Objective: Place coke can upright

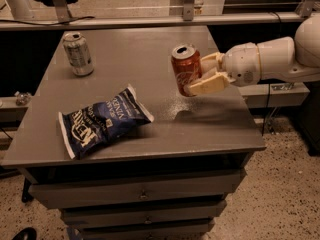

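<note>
The coke can (185,70) is red-orange with white script and a silver top. It hangs nearly upright in the air above the right part of the grey table (125,49), with its shadow on the tabletop below. My gripper (202,75) comes in from the right on a white arm and is shut on the coke can, with cream fingers (209,84) on its right side.
A silver-grey can (78,53) stands upright at the table's back left. A blue chip bag (101,120) lies flat at the front left. The table's right edge (250,119) is close under my arm. Drawers sit below the tabletop.
</note>
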{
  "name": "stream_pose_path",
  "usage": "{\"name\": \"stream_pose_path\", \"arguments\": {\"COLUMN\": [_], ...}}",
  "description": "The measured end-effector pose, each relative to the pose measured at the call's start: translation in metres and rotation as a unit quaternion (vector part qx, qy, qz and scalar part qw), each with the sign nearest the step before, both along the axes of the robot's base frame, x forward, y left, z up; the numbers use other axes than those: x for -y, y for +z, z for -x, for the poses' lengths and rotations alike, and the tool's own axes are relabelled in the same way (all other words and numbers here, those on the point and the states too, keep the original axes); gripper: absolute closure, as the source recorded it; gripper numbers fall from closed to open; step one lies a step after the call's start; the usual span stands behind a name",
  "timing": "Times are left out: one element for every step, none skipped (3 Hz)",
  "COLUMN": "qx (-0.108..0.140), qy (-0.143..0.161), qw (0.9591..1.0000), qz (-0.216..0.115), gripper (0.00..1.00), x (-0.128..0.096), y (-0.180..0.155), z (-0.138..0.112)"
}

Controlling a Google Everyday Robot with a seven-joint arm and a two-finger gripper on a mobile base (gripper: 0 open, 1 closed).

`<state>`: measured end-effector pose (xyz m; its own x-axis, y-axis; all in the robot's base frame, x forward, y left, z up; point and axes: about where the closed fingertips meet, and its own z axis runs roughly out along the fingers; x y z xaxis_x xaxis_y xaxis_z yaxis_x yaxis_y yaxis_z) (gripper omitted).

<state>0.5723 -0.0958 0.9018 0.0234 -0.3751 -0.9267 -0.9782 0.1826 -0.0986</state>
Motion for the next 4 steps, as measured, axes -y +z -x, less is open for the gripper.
{"name": "stream_pose_path", "arguments": {"qx": [0.031, 0.029, 0.006, -0.02], "qy": [-0.005, -0.021, -0.044, -0.062], "qw": [0.9995, 0.9993, 0.999, 0.9978], "qz": [0.008, 0.003, -0.006, -0.01], "gripper": [1.0, 1.0, 1.0, 0.82], "x": [0.006, 0.01, 0.012, 0.015], "y": [-0.019, -0.039, -0.052, -0.059], "z": [0.0, -0.005, -0.011, -0.015]}}
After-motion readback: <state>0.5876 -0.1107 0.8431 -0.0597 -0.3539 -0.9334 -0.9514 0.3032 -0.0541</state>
